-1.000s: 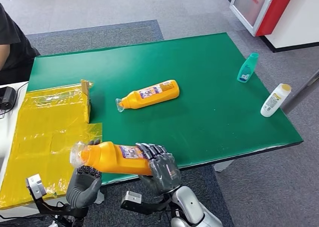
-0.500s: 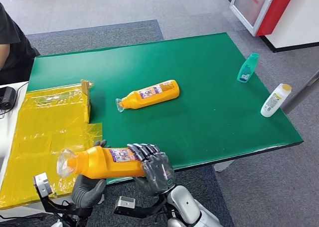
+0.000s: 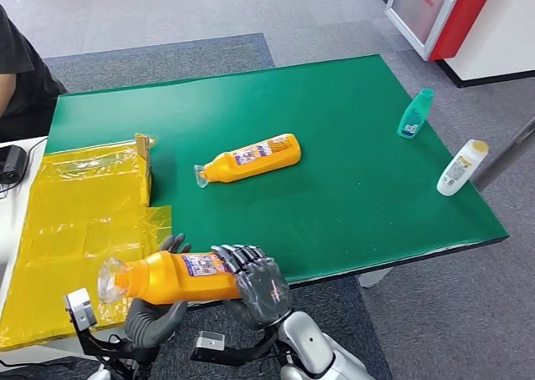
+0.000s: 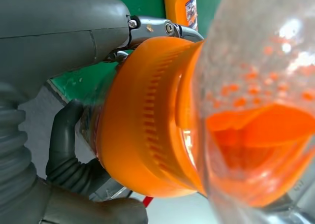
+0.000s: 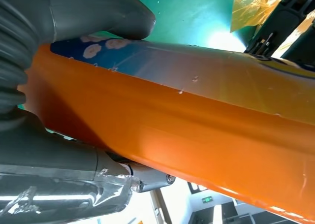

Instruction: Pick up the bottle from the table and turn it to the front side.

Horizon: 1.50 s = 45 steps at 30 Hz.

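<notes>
- A green table [image 3: 354, 104] spans the scene, its near edge just beyond the robot's hands, grey carpet around it.
- A yellow plastic sheet [image 3: 69, 221] covers the left side of the work area, crinkled, with a raised fold at its far right corner.
- A red and white cabinet [image 3: 454, 12] stands on the floor past the table's far right corner.
- A person's dark sleeve [image 3: 19, 63] shows at the upper left edge, beside the table.
- The orange bottle [image 3: 170, 276] lies level in the air at the table's near edge, its clear cap pointing left and its label facing up; the left wrist view looks straight onto the ribbed neck and clear cap.
- The right hand [image 3: 256, 284] wraps its fingers over the bottle's base end, gripping it.
- The left hand [image 3: 155, 313] cups the bottle from below near the neck, fingers curled up around the body; a thumb presses its side in the left wrist view.
- A second orange bottle [image 3: 249, 159] rests on its side mid-table, cap to the left.
- A white bottle with a yellow cap [image 3: 462, 167] stands at the table's right edge.
- A teal bottle [image 3: 415, 113] stands just beyond it, near the same edge.
- A black device [image 3: 11, 163] sits at the far left on a white surface.
</notes>
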Available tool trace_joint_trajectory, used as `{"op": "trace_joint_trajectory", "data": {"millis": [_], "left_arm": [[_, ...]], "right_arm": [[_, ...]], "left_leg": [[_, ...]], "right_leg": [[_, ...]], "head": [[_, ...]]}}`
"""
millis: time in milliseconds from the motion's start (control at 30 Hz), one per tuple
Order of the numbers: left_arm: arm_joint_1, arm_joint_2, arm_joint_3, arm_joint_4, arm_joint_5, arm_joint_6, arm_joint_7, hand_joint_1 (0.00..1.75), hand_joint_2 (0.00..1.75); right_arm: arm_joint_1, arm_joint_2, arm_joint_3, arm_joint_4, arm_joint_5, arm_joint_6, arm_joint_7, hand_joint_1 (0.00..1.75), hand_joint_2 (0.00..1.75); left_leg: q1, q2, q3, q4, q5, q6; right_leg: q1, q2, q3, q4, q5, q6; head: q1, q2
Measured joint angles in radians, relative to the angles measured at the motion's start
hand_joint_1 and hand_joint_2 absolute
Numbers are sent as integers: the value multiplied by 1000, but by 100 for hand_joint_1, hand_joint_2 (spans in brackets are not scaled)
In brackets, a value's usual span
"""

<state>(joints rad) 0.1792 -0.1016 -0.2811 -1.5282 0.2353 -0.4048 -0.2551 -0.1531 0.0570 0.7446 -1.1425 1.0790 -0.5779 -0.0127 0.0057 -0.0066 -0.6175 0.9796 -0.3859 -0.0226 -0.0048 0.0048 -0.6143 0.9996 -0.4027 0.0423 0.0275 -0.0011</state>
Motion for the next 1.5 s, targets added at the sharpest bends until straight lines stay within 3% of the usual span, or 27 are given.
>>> {"op": "trace_joint_trajectory", "data": {"millis": [33, 67, 100, 233, 267, 500, 667, 1000, 1133, 1233, 1300, 1367, 1500], "left_arm": [[0, 0, -1, 0, -6, 3, -3, 151, 175], [0, 0, -3, 0, -11, 6, -6, 175, 175], [0, 0, -4, 0, -17, 10, -12, 175, 175], [0, 1, -7, -1, -71, 39, -54, 175, 175], [0, 1, -8, -2, -95, 54, -65, 175, 175], [3, 2, -8, -48, -272, 208, -105, 175, 175], [9, 3, 44, -113, -362, 312, -141, 175, 175], [16, 3, 117, -189, -410, 359, -151, 175, 175], [20, 6, 146, -227, -606, 539, -164, 175, 175], [16, 31, 202, -264, -867, 708, -90, 175, 175], [11, 60, 244, -274, -1021, 765, -26, 175, 175], [3, 98, 282, -274, -1156, 769, 46, 175, 175], [-29, 189, 342, -237, -1417, 682, 237, 175, 175]], "right_arm": [[-2, 0, 1, 5, -2, 0, 0, 175, 175], [-3, 0, 1, 8, -3, 0, 0, 175, 175], [-4, 1, 2, 10, -4, 1, 0, 170, 175], [-6, 2, 3, 13, -7, 5, 7, 8, 175], [-5, 2, 3, 13, -7, 7, 11, 0, 175], [23, -1, -15, -9, -13, 25, 27, 0, 175], [63, -9, -48, -58, -19, 35, 31, 0, 175], [106, -23, -84, -123, -19, 40, 32, 0, 175], [141, -32, -103, -163, -29, 35, 43, 0, 175], [193, -53, -125, -225, -61, 27, 62, 0, 175], [224, -70, -138, -268, -81, 18, 69, 0, 175], [252, -86, -151, -313, -87, 15, 77, 0, 175], [298, -103, -176, -376, -93, 24, 93, 0, 175]], "left_leg": [[0, 0, 0, 0, 0, 0], [0, 0, 0, 0, 0, 0], [0, 0, 0, 0, 0, 0], [0, 0, 0, 0, 0, 0], [0, 0, 0, 0, 0, 0], [0, 0, 0, 0, 0, 0], [0, 0, 0, 0, 0, 0], [0, 0, 0, 0, 0, 0], [0, 0, 0, 0, 0, 0], [0, 0, 0, 0, -1, 0], [0, 0, 0, 0, -1, -1], [1, 0, 0, 0, -1, -1], [2, 0, 0, 0, -1, -3]], "right_leg": [[0, 0, 0, 0, 0, 0], [0, 0, 0, 0, 0, 0], [0, 0, 0, 0, 0, 0], [0, 0, 0, 0, 0, 0], [0, 0, 0, 0, 0, 0], [0, 0, 0, 0, 0, 0], [0, 0, 0, 0, 0, 0], [0, 0, 0, 0, 0, 0], [0, 0, 0, 0, 0, 0], [0, 0, 0, 0, -1, -1], [1, 0, 0, 0, -1, -1], [2, 0, 0, 0, -2, -2], [3, 0, -1, 0, -2, -4]], "head": [[0, 0], [0, 0], [0, 0], [0, 0], [0, 0], [0, 0], [0, 0], [0, 0], [0, 0], [0, 0], [0, 0], [0, 0], [0, 0]]}}
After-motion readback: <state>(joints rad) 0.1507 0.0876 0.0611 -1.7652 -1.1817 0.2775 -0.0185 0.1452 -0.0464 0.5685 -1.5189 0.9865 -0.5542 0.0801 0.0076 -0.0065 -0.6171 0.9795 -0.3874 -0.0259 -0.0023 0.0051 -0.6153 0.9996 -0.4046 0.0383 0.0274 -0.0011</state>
